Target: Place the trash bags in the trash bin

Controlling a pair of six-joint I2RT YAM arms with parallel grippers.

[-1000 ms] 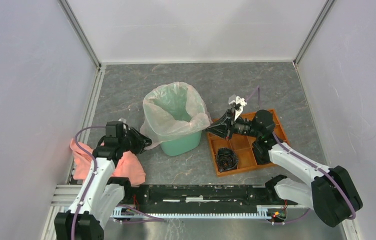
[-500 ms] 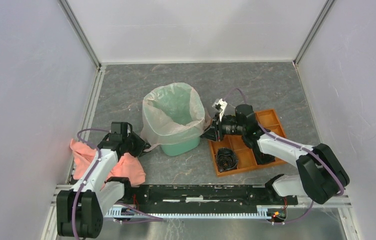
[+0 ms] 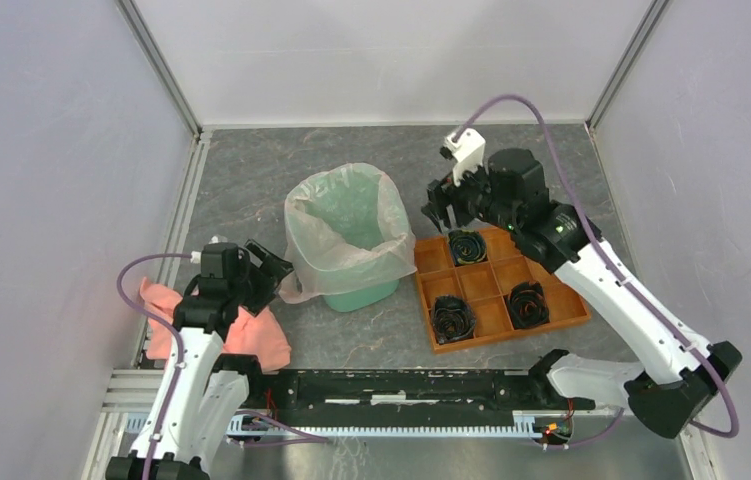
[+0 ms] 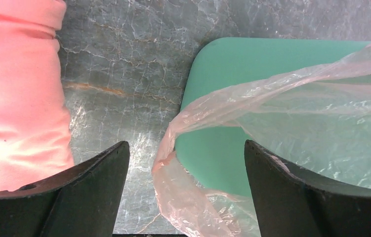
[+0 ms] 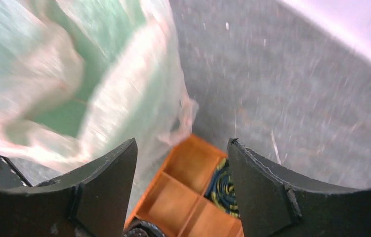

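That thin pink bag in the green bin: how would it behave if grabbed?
Probably floppy: the trash bag is thin, wrinkled film sagging over the rim of the trash bin. Likely very light, since a loose flap hangs free beside the bin. Its gloss suggests it may slip in a grip.

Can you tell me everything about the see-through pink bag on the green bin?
The trash bag is thin, see-through, pale pink plastic, shiny and full of wrinkles. It sits opened up inside the mint-green trash bin, with its top folded over the rim and hanging down the outside. A loose flap droops lowest on the bin's left side. The open left gripper has that flap between its fingers but is not pinching it.
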